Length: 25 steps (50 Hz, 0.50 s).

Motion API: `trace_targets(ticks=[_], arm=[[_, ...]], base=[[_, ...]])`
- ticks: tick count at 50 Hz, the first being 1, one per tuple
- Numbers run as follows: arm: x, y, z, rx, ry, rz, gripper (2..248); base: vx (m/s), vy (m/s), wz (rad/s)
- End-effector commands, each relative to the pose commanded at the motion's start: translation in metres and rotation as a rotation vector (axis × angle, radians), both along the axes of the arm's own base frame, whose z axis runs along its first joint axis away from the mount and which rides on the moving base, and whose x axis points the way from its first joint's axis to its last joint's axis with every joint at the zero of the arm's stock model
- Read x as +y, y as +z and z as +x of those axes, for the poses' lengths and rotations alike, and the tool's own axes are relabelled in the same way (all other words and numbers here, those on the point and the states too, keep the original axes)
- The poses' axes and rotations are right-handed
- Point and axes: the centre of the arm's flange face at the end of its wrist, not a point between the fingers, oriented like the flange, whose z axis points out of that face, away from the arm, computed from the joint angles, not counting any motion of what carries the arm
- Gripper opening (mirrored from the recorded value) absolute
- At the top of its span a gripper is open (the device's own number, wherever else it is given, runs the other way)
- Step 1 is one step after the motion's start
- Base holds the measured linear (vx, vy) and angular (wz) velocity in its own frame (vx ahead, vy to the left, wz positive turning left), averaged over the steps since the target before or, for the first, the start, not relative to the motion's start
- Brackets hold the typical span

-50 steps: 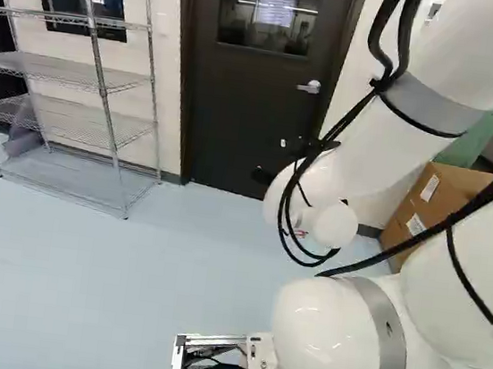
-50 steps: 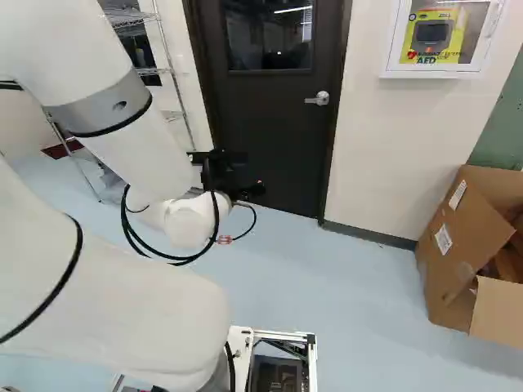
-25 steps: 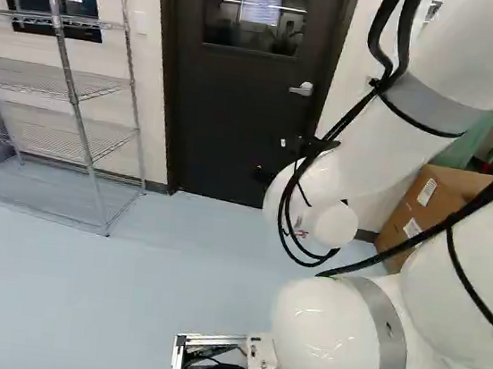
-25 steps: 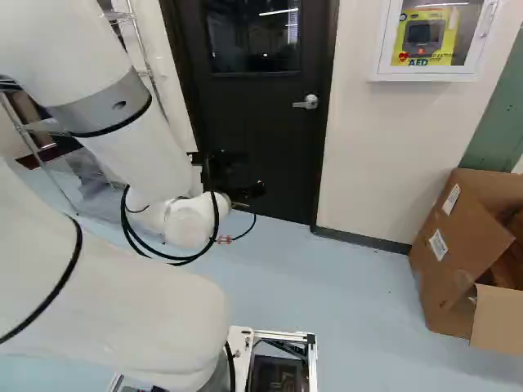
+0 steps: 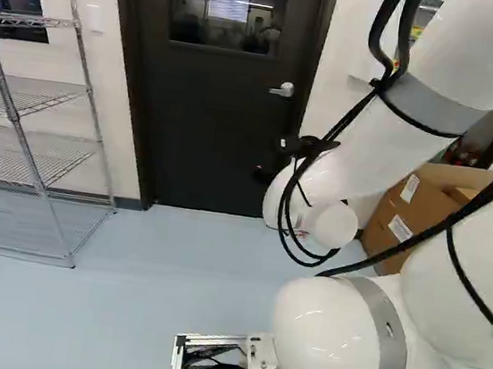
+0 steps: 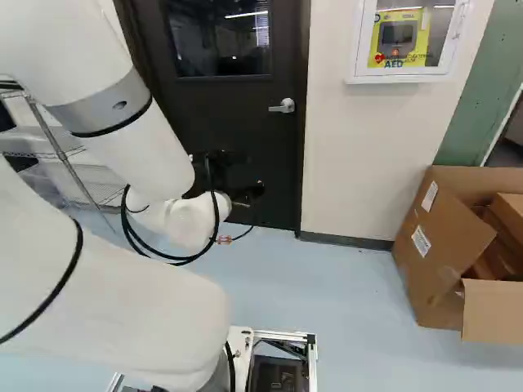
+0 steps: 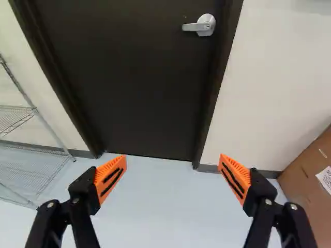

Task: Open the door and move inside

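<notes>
In the right base view my black gripper (image 6: pixel 233 181) shows dark against the lower part of the dark door (image 6: pixel 221 106). Seen from the wrist, the gripper (image 7: pixel 172 173) is open, its two orange-padded fingers far apart with only floor between them. Ahead of it stands the door (image 7: pixel 129 82), shut in its frame, with a silver lever handle (image 7: pixel 201 25) beyond the fingers and touched by nothing. The handle (image 5: pixel 283 90) also appears in the left base view, below and beside the door's window (image 5: pixel 225 11).
A wire shelf (image 5: pixel 31 140) stands against the wall left of the door. Right of the door, a white wall cabinet (image 6: pixel 406 41) hangs above an open cardboard box (image 6: pixel 445 253) on the pale floor (image 6: pixel 343 310).
The base has moved: door, shelf and wall cabinet have shifted leftward in both base views, and the door looks slightly nearer. The arm keeps its pose over its lowest joint.
</notes>
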Motion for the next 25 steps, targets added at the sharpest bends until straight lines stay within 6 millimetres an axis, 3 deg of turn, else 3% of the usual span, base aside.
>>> trace_targets(ticks=[25], arm=[[0.0000,0.0000,0.0000,0.000,0.000,0.000,247]], base=[[0.193,0.070,-0.030]])
